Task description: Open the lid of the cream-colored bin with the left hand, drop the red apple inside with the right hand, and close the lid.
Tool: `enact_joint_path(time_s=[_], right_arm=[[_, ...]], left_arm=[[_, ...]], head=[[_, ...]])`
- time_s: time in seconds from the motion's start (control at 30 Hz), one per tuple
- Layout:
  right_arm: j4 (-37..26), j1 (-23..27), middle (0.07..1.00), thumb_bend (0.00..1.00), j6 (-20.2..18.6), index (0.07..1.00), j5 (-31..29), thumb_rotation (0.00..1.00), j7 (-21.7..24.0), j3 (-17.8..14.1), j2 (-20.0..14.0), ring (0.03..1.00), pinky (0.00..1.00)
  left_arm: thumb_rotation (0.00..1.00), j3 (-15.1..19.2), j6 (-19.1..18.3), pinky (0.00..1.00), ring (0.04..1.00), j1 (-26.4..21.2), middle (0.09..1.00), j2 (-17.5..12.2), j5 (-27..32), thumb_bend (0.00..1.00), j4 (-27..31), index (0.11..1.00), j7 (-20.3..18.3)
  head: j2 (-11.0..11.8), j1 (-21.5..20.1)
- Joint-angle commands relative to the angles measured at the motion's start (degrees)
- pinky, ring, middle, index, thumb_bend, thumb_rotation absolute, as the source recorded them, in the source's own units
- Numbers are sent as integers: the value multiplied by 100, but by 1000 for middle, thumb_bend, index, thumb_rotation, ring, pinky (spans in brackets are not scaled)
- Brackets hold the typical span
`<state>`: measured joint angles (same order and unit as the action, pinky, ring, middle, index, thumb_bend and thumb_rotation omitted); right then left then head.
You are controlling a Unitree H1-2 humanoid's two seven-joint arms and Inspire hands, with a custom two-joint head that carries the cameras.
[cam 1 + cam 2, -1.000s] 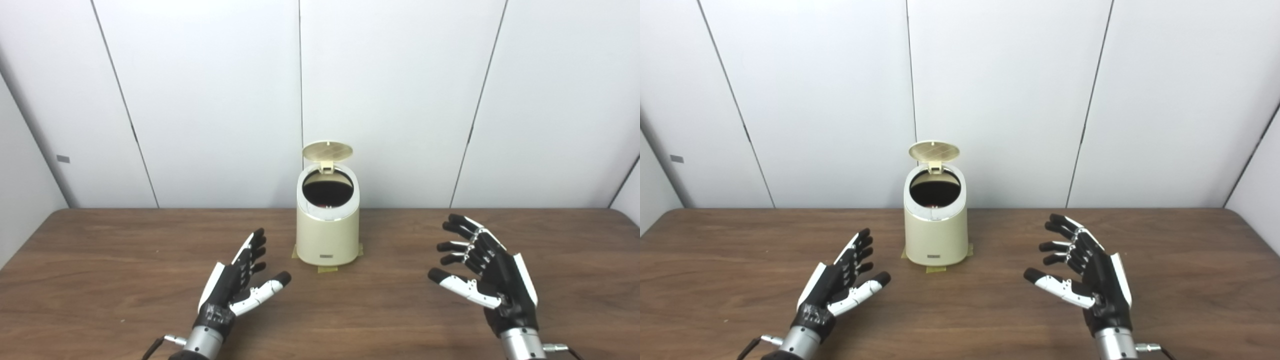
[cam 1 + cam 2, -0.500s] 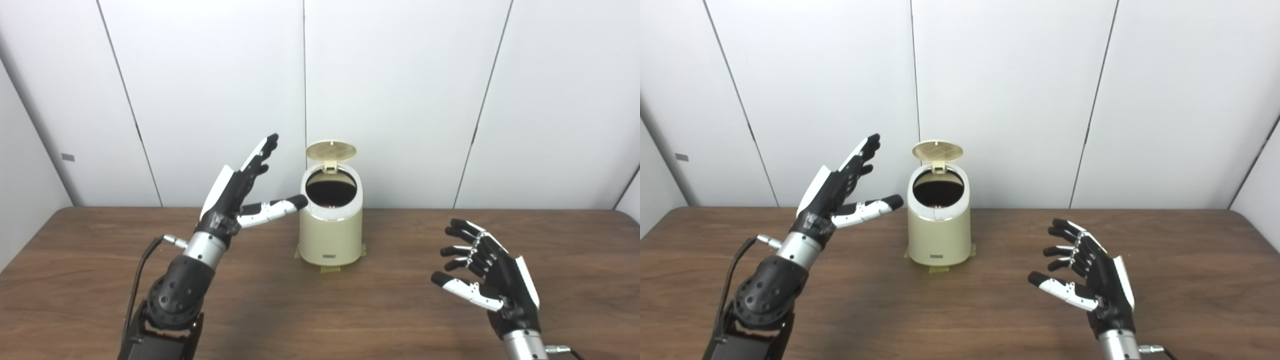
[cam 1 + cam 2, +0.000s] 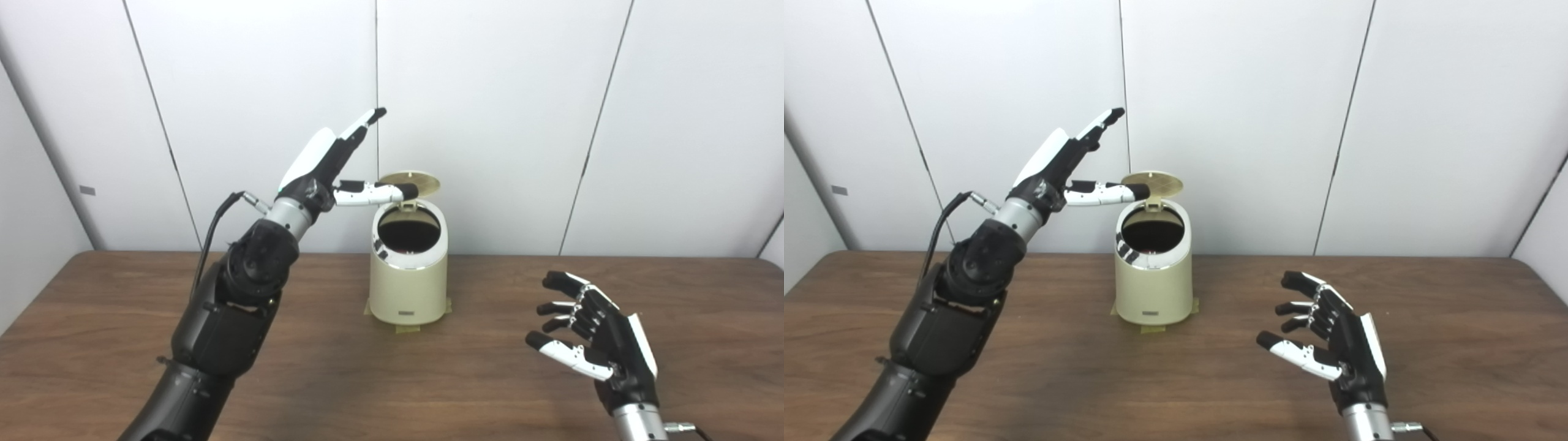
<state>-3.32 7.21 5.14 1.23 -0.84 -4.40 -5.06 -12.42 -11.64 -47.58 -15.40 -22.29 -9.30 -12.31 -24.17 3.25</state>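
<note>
The left hand (image 3: 324, 165) is raised in the upper middle-left of the frame, its arm (image 3: 245, 288) rising from the lower left corner. The hand is spread wide and holds nothing: the fingers (image 3: 361, 122) point up and to the right, toward the white wall (image 3: 490, 92), while the thumb (image 3: 380, 193) stretches level to the right. The thumb's dark tip lies across the front of the lid (image 3: 419, 180); whether it touches the lid cannot be told.

The lid stands raised, hinged at the back of the cream-colored bin (image 3: 407, 288), so the round mouth (image 3: 408, 229) is uncovered and dark inside. A faint reddish patch shows low in that opening, too dim to tell whether it is the red apple, and no apple shows elsewhere. The bin stands upright at the middle of the frame, toward the far edge of the brown wooden counter (image 3: 122, 343), on strips of tan tape (image 3: 407, 329).

The right hand (image 3: 603, 343) hovers in the lower right of the frame, well apart from the bin, palm turned left, fingers loosely curled and apart, gripping nothing.
</note>
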Motion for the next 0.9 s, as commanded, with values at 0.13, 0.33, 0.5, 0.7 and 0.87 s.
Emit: enact_joint_path(time_s=[0.13,0.33,0.5,0.7,0.87], right_arm=[[-170,227,772,789,274,725,-72,215,53,31,-31,587,446],[-187,245,772,796,234,724,17,246,42,101,-20,596,447],[-157,273,768,786,274,724,18,241,33,102,-16,590,443],[-153,296,760,785,287,720,89,243,-61,77,14,576,434],[-165,302,762,778,270,717,56,233,-88,56,37,573,434]], left_arm=[[494,-297,-37,862,990,-608,986,-270,-406,945,-179,994,-310],[460,-556,-259,977,990,-664,910,-438,-538,954,-161,832,-886],[454,-633,-377,1000,1000,-529,945,-485,-644,949,14,837,-1096],[438,-648,-321,1000,1000,-383,918,-517,-615,942,29,853,-1214],[462,-728,-245,1000,1000,-249,891,-604,-662,956,151,860,-1352]], head=[[-8,-5],[0,-70],[-1,-81],[4,-104],[-22,-137]])
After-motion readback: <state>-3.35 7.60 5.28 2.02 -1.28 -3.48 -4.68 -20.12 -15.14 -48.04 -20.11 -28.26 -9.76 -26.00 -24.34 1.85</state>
